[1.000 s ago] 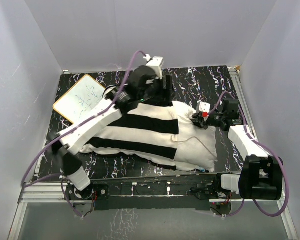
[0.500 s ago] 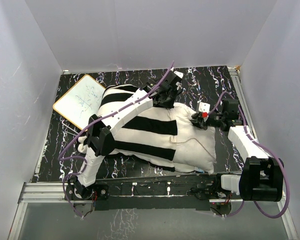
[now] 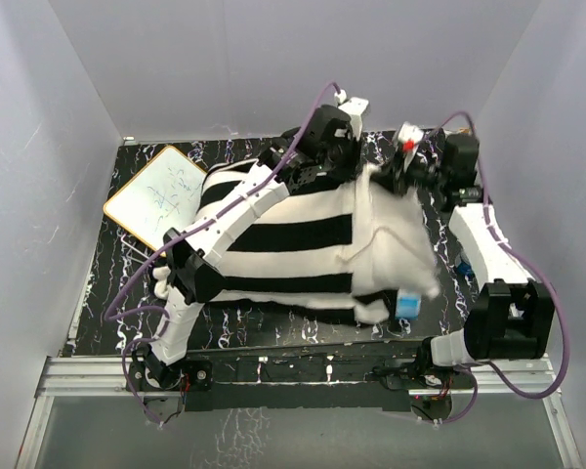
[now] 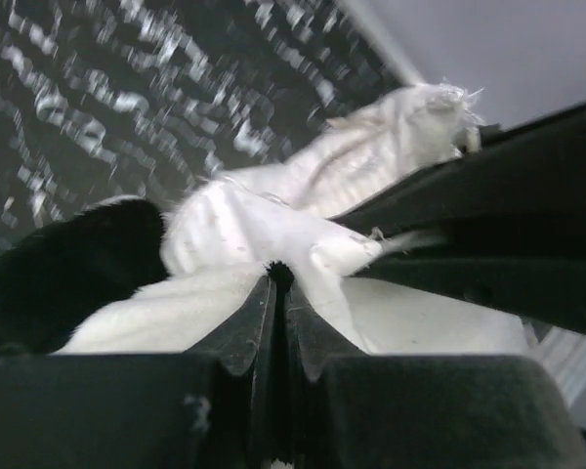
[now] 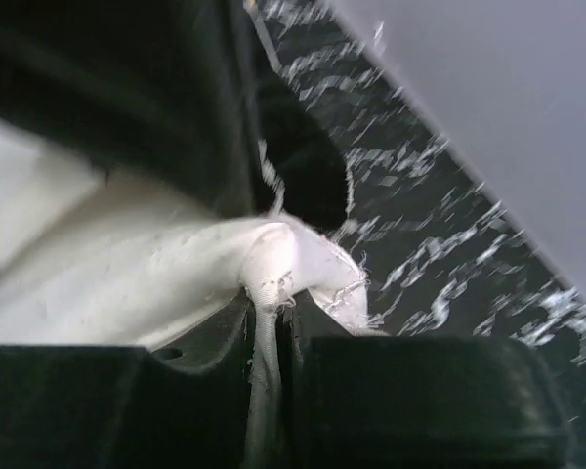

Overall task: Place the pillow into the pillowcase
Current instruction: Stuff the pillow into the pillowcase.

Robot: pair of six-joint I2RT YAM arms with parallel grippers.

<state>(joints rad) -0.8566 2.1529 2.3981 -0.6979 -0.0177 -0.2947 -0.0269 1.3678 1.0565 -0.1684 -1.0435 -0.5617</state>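
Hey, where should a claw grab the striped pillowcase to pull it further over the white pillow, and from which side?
Probably the pillowcase takes best at the hem of its open mouth, where the stripes end against the bare pillow end. Come from the right, the open side: the cloth there is a thin loose edge, easy to pinch.

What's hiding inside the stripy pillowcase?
The white pillow is inside the pillowcase. Its right end sticks out, with a little blue tag. The rest is covered by the stripes, so it cannot be seen.
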